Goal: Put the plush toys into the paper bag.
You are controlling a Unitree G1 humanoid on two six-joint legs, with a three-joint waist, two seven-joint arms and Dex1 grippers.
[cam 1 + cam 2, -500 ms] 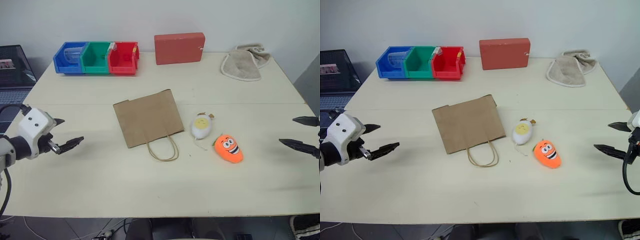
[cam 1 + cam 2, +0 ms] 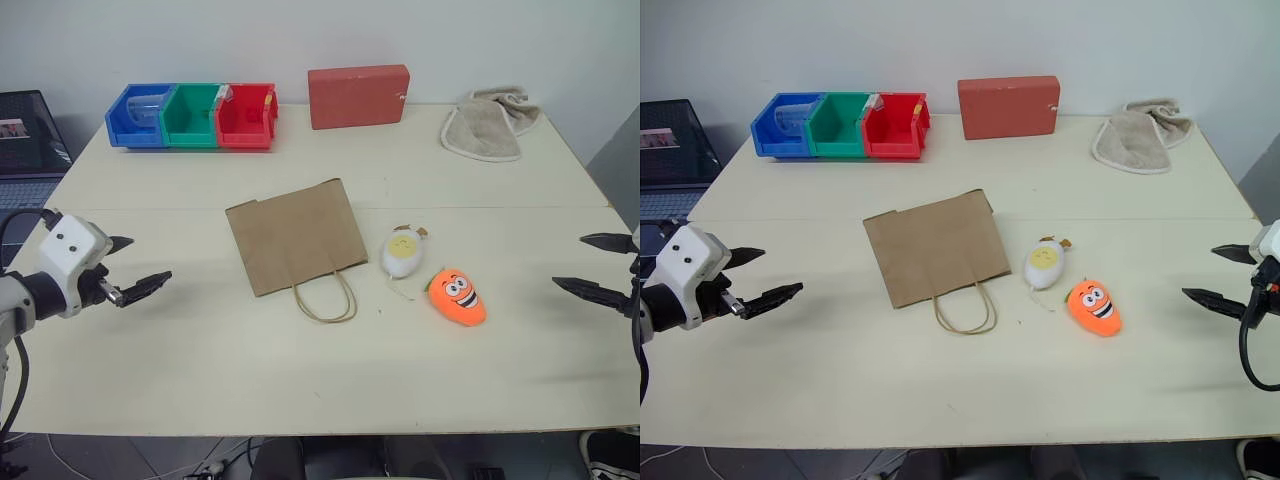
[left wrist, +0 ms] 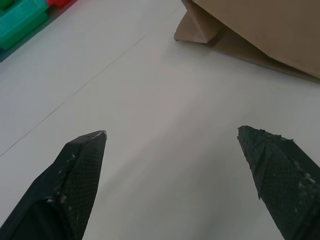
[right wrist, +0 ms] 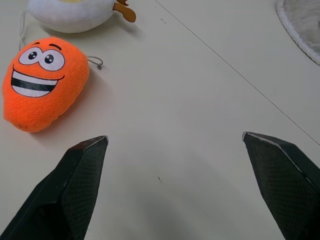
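I see the flat brown kraft paper bag (image 2: 296, 236) lying mid-table (image 2: 200, 370), the white egg-shaped plush (image 2: 401, 251) and orange smiling plush (image 2: 459, 296) just right of it; my left gripper (image 2: 137, 266) and right gripper (image 2: 592, 265) hover spread, empty

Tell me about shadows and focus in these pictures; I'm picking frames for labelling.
Head views: even light, soft faint shadows beside the orange toy and white toy, no glare on the table. Right wrist view: orange toy sharp, near fingertips slightly soft. Left wrist view: paper bag edge casts a soft shadow.
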